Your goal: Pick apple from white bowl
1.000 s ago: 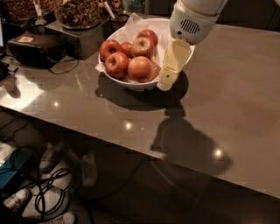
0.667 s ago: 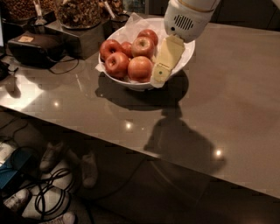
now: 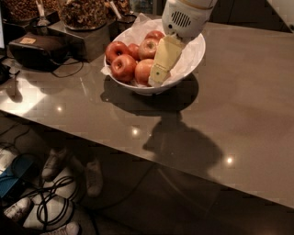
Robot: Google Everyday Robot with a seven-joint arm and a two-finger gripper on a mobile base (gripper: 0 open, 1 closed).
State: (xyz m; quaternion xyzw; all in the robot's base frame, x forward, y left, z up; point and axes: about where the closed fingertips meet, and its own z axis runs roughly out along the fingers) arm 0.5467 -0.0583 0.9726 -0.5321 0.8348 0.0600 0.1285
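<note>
The white bowl [image 3: 193, 57], lined with crinkled white paper, stands on the grey counter and holds several red apples [image 3: 123, 67]. My gripper [image 3: 158, 75] hangs from the white wrist at the top and reaches down over the bowl's right half. Its pale yellow fingers [image 3: 165, 57] sit just right of the front apple [image 3: 143, 71], higher than it. The gripper covers part of the bowl's inside.
Dark glass jars [image 3: 85, 11] of nuts stand on a dark box behind the bowl at left. A black device [image 3: 39, 50] with a cable lies at the far left. The counter [image 3: 239, 105] runs right and forward; its front edge drops to a floor with cables and shoes.
The gripper has moved left from the bowl's right rim over the bowl. The view of the bowl has not changed.
</note>
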